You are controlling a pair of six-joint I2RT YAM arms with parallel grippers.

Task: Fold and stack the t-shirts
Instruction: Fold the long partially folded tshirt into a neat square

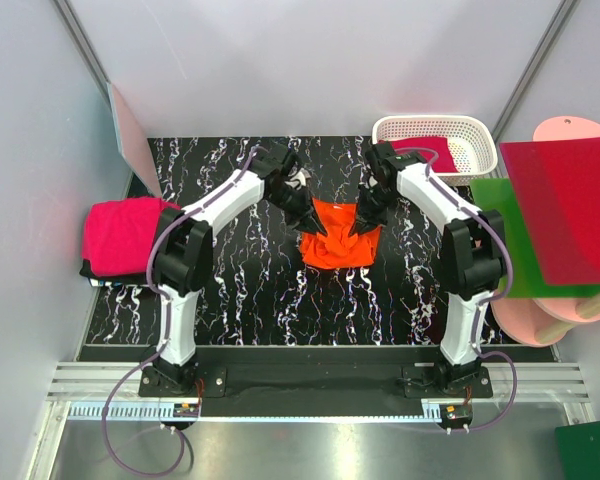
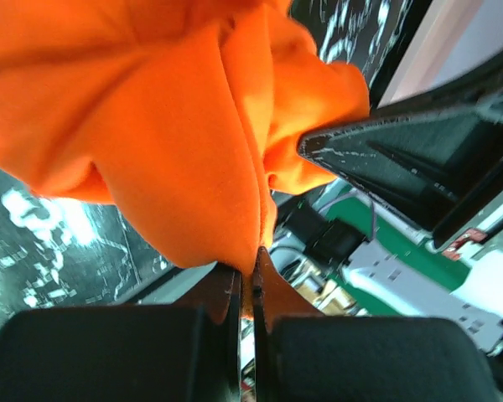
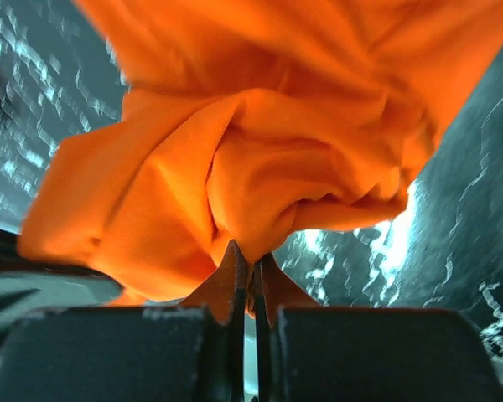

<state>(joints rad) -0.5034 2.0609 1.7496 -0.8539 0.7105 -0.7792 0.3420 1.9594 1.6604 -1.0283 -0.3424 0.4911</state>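
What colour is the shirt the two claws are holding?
The shirt is bright orange, clearest in the right wrist view.

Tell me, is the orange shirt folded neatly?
Not folded. The orange shirt is bunched and wrinkly, with the left gripper and right gripper each pinching a bit of it.

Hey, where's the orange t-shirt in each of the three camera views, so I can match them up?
Top external: the orange t-shirt sits mid-picture, bunched.
Left wrist: the orange t-shirt fills the upper left, pinched in the shut left end effector.
Right wrist: the orange t-shirt fills the upper frame, pinched in the shut right end effector.
Shared landmark: the black marbled tabletop shows in all three.
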